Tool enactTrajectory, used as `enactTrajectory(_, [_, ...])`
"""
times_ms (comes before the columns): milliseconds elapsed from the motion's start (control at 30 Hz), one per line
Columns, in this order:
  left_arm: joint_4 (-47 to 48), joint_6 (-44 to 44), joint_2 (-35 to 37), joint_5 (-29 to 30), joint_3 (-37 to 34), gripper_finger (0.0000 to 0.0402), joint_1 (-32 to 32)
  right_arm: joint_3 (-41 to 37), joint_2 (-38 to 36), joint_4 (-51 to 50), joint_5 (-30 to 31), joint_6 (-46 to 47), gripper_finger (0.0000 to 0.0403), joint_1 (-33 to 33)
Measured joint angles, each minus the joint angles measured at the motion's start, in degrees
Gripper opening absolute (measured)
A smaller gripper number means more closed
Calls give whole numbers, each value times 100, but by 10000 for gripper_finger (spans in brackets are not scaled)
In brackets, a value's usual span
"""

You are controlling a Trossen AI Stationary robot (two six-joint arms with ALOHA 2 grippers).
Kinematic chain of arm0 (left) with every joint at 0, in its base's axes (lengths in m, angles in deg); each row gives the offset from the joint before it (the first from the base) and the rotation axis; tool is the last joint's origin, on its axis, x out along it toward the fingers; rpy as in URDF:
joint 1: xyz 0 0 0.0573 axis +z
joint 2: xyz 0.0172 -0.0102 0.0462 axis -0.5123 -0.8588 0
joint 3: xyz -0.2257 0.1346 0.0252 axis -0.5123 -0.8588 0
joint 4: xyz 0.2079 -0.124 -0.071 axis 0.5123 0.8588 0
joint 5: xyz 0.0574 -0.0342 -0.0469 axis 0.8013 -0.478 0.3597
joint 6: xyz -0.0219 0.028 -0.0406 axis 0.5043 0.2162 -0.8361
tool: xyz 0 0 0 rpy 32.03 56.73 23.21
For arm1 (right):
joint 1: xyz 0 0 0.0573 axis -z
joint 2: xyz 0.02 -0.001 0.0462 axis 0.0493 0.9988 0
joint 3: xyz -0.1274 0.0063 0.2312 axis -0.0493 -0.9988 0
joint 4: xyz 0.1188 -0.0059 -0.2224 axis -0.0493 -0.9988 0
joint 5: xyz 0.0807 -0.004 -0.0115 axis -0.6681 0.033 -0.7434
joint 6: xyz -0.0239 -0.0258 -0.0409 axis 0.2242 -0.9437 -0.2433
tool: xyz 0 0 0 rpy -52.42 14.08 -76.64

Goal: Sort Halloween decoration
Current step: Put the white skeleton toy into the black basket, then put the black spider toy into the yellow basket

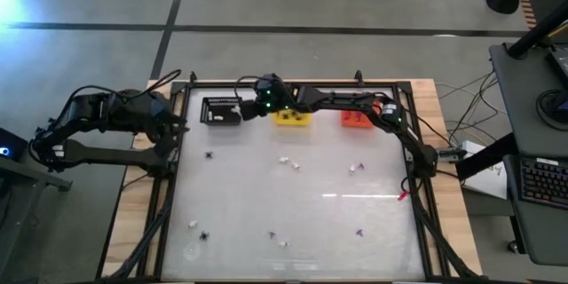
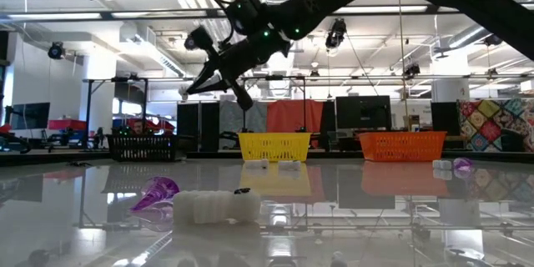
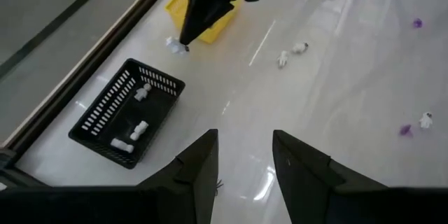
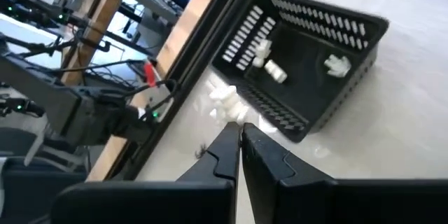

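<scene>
My right gripper [image 4: 239, 129] hangs above the table's far edge, between the black basket [image 1: 222, 111] and the yellow basket [image 1: 293, 117], shut on a white bit [image 4: 227, 105]. Three white bits [image 3: 140, 127] lie in the black basket. The orange basket [image 1: 355, 117] stands to the right of the yellow one. My left gripper [image 3: 245, 175] waits open over the table's left edge, with nothing between its fingers. Loose white [image 1: 284, 161], black [image 1: 210, 153] and purple [image 1: 359, 231] trinkets lie scattered on the table. My right gripper pinches the white bit [image 3: 175, 45] between its two fingertips, and most of the bit sticks out past them. The fingers slant down from the table's right toward the black basket. The bit is lifted clear of the table, just short of that basket's near wall.
The three baskets stand in a row along the far edge. A dark frame rail [image 1: 177, 169] runs around the glossy tabletop. More trinkets lie near the front edge: white [image 1: 193, 224], black [image 1: 204, 235] and purple [image 1: 273, 233]. The middle of the table holds a few white trinkets.
</scene>
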Motion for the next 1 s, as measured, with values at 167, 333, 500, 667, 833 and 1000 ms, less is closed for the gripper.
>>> enactTrajectory(167, [-45, -150, -2, 15, 0, 119, 0, -4, 152, 282, -60, 2, 9, 108])
enactTrajectory(333, [-125, -248, -9, 194, 1, 119, 0, -4, 335, 852, -427, 169, 9, 178])
enactTrajectory(500, [-171, -368, -9, 286, 2, 119, 0, -4, 430, 901, -568, 184, 9, 214])
enactTrajectory(667, [-304, -423, -9, 349, 2, 119, 0, 2, 585, 1297, -773, 218, 9, 248])
enactTrajectory(833, [-318, -482, -23, 448, 2, 119, 0, 158, 679, 1257, -1079, 154, 9, 294])
enactTrajectory(1000, [-317, -547, -72, 445, 2, 119, 0, 529, 666, 1081, -1569, -167, 9, 361])
